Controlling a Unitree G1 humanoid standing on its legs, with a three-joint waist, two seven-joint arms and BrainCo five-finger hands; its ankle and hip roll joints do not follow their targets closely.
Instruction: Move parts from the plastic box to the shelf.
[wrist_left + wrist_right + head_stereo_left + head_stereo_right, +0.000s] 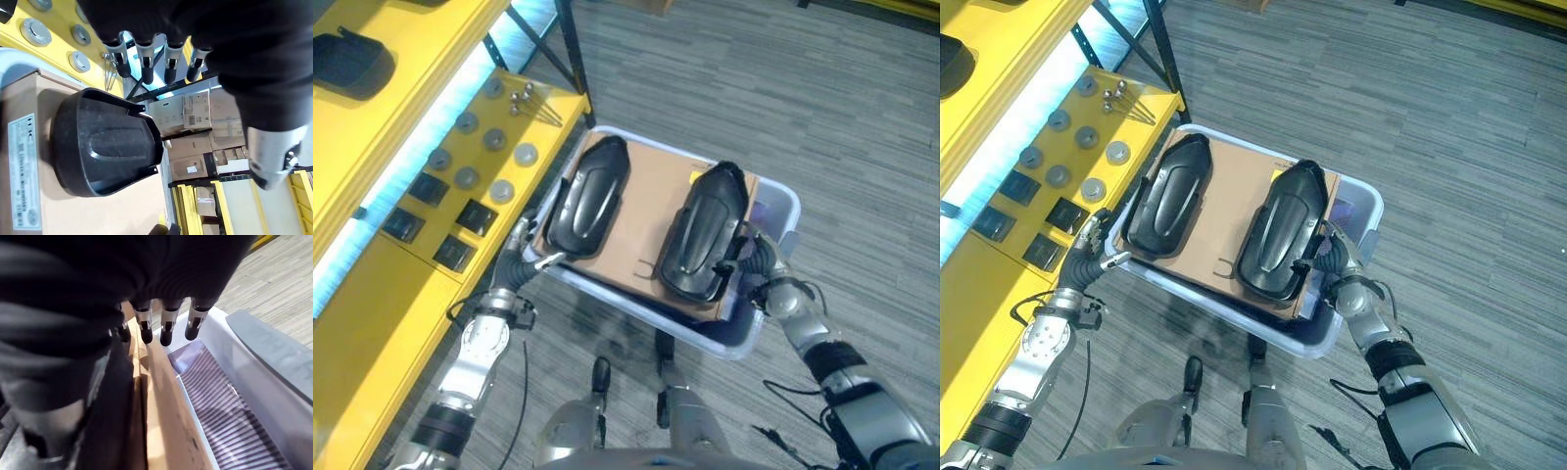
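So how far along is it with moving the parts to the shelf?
Barely begun. Both black parts lie on cardboard atop the plastic box. The left hand is beside the box and the right hand is at the right black part. Still to do: both parts onto the yellow shelf.

left robot hand (pixel 521 257) open, right robot hand (pixel 1334 257) seemingly open
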